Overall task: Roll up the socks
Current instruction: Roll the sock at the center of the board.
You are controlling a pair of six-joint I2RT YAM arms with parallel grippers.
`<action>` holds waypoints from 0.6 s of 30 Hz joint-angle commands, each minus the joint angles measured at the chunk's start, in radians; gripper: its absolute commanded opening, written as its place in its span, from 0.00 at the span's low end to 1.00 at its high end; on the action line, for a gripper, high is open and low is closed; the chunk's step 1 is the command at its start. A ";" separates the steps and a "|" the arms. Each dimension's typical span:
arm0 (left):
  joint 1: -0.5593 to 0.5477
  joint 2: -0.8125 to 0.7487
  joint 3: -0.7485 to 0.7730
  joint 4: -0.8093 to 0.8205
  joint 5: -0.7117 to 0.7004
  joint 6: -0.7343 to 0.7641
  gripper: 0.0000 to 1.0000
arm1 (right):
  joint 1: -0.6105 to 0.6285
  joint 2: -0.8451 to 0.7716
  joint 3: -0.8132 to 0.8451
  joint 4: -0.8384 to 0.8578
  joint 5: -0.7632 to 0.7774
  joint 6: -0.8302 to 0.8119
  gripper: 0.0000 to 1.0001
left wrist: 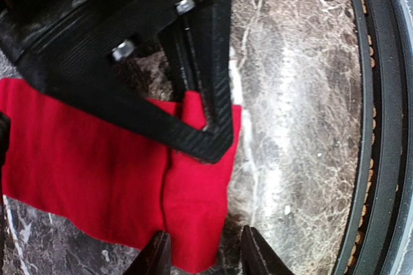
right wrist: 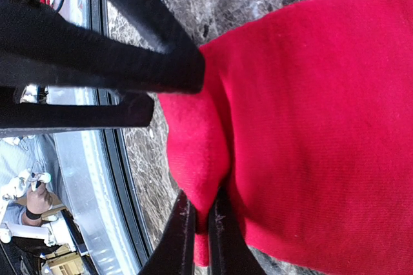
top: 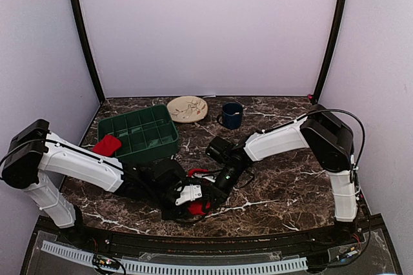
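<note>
Just in front of the green tray (top: 143,134), toward its right-hand end, we find the red sock (top: 198,208) lying on the worktop (top: 277,184), a dark brown marble-patterned slab with white veins. The sock is a soft, fine-ribbed knit. In the left wrist view most of it lies flat, with one straight crease running across it near its end.

Both arms meet over it on that same near side of the tray. The left tool (left wrist: 205,233) is released: its two dark fingers stand apart with the sock's end edge between them, and we see bare stone beside the outer finger. The right tool (right wrist: 201,194) is clenched on the sock. Its narrow black fingers are pressed almost together, pinching up a rounded ridge of red fabric while the remaining knit spreads wide and smooth beside it. The ribbed black plastic frame of each tool fills the top of the other's wrist view.

The tray is hard green plastic, rectangular, split by low walls into a grid of square compartments. A red cloth bundle (top: 106,144), blunt and oblong, sits at its near left corner, but we cannot tell whether it rests inside a compartment or on the rim. Behind the tray's right end lie a round cream plate (top: 187,108) with a brownish pattern and, further right, a dark blue mug (top: 231,115) whose contents are hidden from us.
</note>
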 commanded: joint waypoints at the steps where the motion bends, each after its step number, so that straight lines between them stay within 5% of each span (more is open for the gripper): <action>1: 0.003 -0.032 0.012 -0.021 0.052 0.025 0.40 | -0.003 0.019 0.013 -0.001 0.016 -0.020 0.04; 13: 0.002 0.031 0.039 0.022 0.014 0.050 0.43 | -0.003 0.019 0.010 -0.007 0.019 -0.026 0.04; 18: 0.002 0.070 0.061 0.007 0.027 0.064 0.35 | -0.002 0.016 0.005 -0.006 0.018 -0.027 0.04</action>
